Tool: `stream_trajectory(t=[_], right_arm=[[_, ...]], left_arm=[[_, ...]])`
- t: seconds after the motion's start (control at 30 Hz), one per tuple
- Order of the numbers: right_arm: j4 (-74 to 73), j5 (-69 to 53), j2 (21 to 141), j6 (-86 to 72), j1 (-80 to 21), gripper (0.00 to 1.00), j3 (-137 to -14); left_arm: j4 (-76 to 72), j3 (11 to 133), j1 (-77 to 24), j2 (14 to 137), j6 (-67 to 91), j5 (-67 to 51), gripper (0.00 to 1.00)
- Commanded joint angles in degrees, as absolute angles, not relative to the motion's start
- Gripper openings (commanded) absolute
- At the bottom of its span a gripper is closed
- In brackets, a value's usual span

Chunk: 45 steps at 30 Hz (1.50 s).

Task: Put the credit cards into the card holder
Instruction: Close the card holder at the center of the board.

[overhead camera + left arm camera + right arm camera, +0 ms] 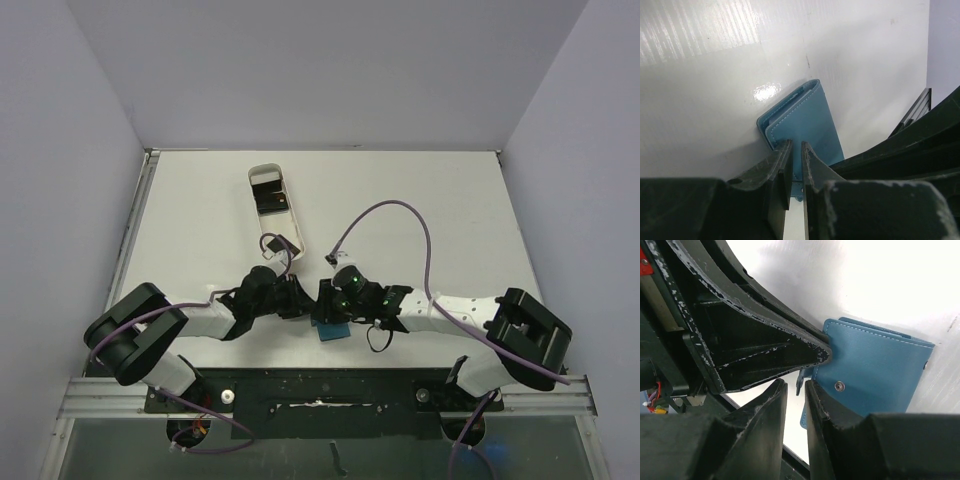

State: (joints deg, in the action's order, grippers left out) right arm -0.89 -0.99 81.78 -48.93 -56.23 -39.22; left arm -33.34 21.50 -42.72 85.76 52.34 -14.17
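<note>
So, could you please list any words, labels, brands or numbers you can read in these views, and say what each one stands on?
No text can be read in any view.
card holder: plain blue with pale stitching and a bare snap; no print or logo shows.
credit cards in the white tray: too small and dark to tell whether they carry any print.

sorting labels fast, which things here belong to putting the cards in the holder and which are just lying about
Job:
- card holder
- credit cards in the white tray
- left gripper
- right gripper

Lying about:
- purple cable
</note>
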Motion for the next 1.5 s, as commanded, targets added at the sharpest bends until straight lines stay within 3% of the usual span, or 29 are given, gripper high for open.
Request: stream_trajectory(t=[0.0, 0.2, 0.4, 1.47], right_arm=[[0.8, -0.5, 82.3, -49.7, -57.0, 0.23, -41.8], [1.1, -0.6, 82.6, -49.8, -57.3, 0.20, -41.7], [0.2, 0.2, 82.4, -48.6, -57.4, 0.00, -42.0], [-3.3, 6.5, 76.5, -49.7, -55.4, 0.00, -36.0]], left_arm=[[-37.3, 21.6, -42.7, 85.7, 52.3, -14.4, 0.12], [-37.4, 21.5, -42.6, 86.0, 52.4, -14.5, 0.11], [-36.4, 21.6, -42.6, 85.5, 51.9, -14.2, 0.11], [-32.1, 22.9, -42.6, 85.3, 50.0, -12.6, 0.11]])
